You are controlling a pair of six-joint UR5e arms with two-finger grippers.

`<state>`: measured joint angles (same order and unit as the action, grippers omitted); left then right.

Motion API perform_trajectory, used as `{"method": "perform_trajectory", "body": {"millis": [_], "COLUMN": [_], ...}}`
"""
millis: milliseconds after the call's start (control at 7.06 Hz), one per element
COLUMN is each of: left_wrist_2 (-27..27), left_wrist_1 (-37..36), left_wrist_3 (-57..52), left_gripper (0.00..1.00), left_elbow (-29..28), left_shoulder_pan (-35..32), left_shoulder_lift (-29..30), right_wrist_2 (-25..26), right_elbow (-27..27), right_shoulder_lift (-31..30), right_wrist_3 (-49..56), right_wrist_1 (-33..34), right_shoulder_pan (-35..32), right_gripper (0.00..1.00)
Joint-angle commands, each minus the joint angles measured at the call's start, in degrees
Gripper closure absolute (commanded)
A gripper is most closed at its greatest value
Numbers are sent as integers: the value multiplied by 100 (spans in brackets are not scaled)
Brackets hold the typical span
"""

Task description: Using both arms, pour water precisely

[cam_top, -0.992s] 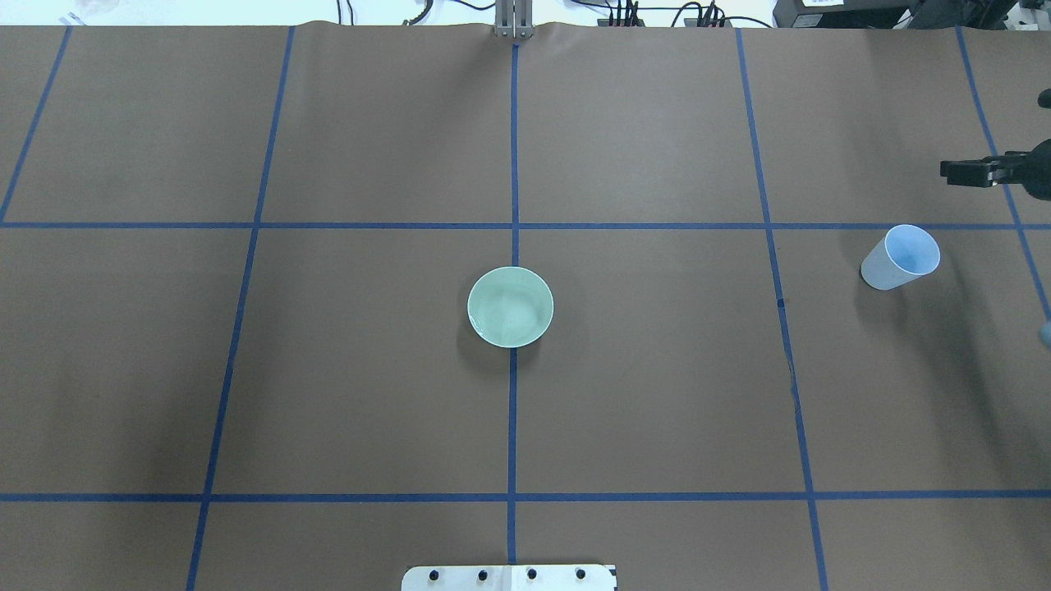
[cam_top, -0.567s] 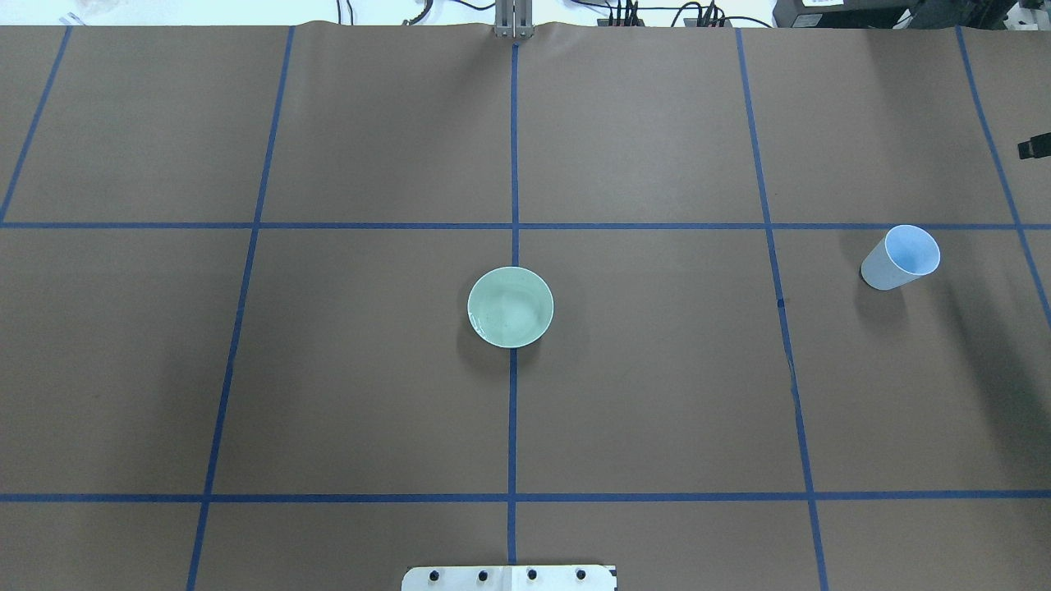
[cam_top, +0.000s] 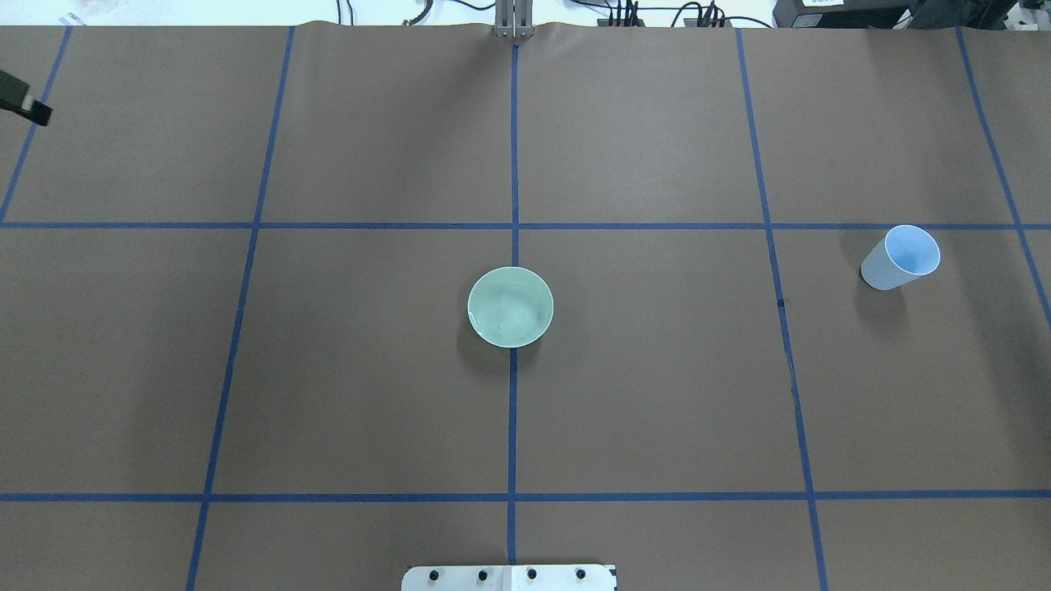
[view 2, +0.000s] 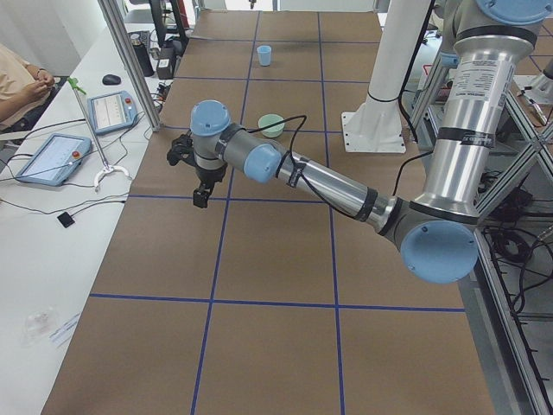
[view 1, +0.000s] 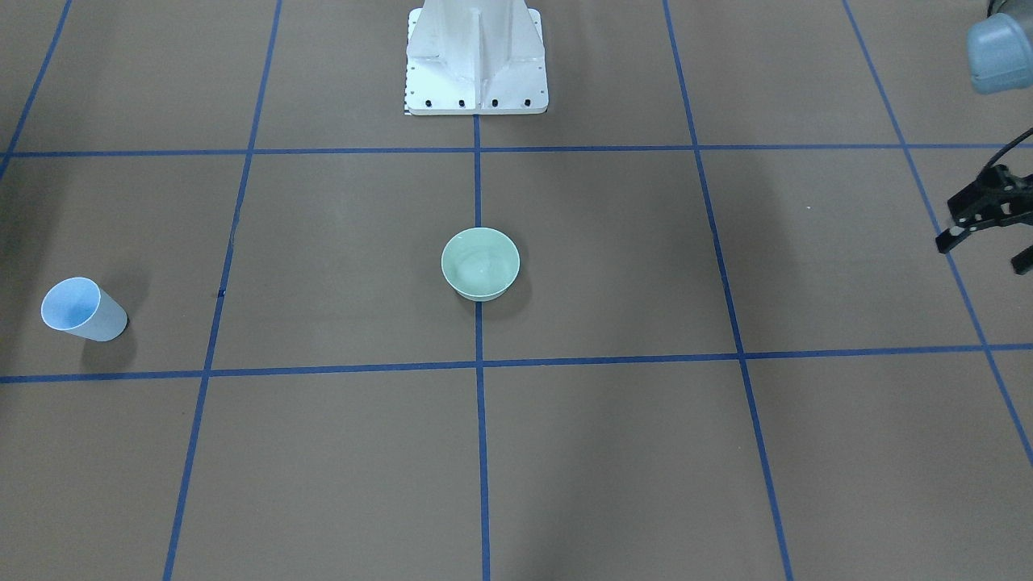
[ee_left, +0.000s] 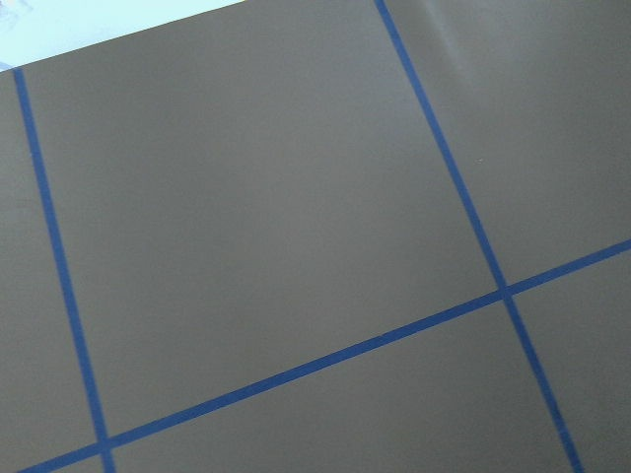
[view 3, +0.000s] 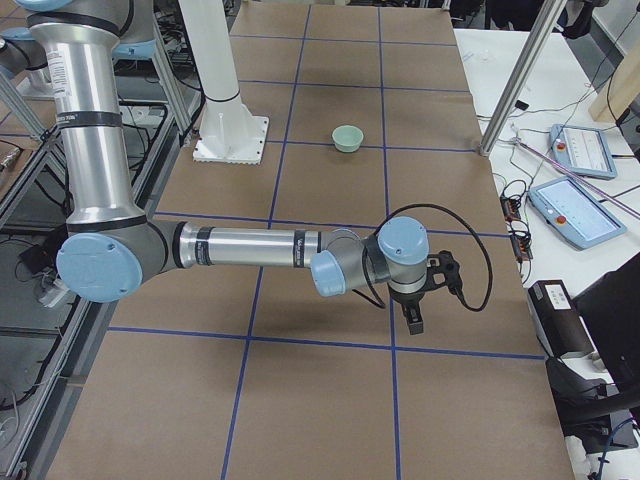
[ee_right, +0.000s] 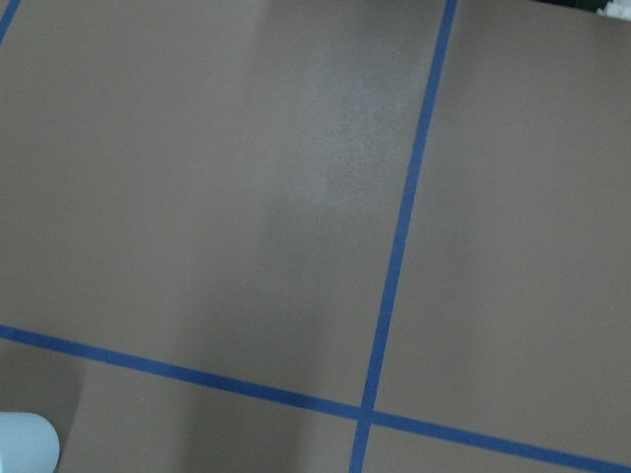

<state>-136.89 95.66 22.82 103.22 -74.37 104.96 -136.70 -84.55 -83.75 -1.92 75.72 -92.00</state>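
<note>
A pale green bowl (cam_top: pixel 510 306) stands at the table's middle, also in the front view (view 1: pixel 480 262). A light-blue cup (cam_top: pixel 899 258) stands upright at the robot's far right, also in the front view (view 1: pixel 81 311); its edge shows in the right wrist view (ee_right: pixel 22 443). My left gripper (view 1: pixel 984 252) hangs open and empty above the table's left end, far from both; only its tip (cam_top: pixel 18 97) shows overhead. My right gripper (view 3: pixel 415 318) hangs above the table's right end, clear of the cup; it is open.
The white pedestal (view 1: pixel 476 56) stands at the robot's side of the table. Blue tape lines cross the brown cover. A side bench with tablets (view 2: pixel 52 156) and a seated operator (view 2: pixel 17 82) lies beyond the far edge.
My right gripper has drawn back out of the overhead view past its right edge. My left gripper's tip has come in at the upper left edge. Bowl and cup have not moved.
</note>
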Motion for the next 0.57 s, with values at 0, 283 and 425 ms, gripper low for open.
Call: {"method": "perform_trajectory", "body": {"millis": [0,283,425], "left_wrist_2": [250,461,496], "left_wrist_1": [362,1243,1209], "left_wrist_3": [924,1686,2360], "left_gripper": [0,0,0], "left_elbow": [-13,-161,-301], "left_shoulder_pan": [684,1813,2029], "left_shoulder_lift": [322,506,978], "right_wrist_2": [815,881,908], "right_elbow": [78,70,209], "right_shoulder_lift": [8,-44,-114], "right_wrist_3": [1047,1230,1203], "right_wrist_1": [425,874,857], "right_shoulder_pan": [-29,-11,-2], "right_gripper": [0,0,0]}}
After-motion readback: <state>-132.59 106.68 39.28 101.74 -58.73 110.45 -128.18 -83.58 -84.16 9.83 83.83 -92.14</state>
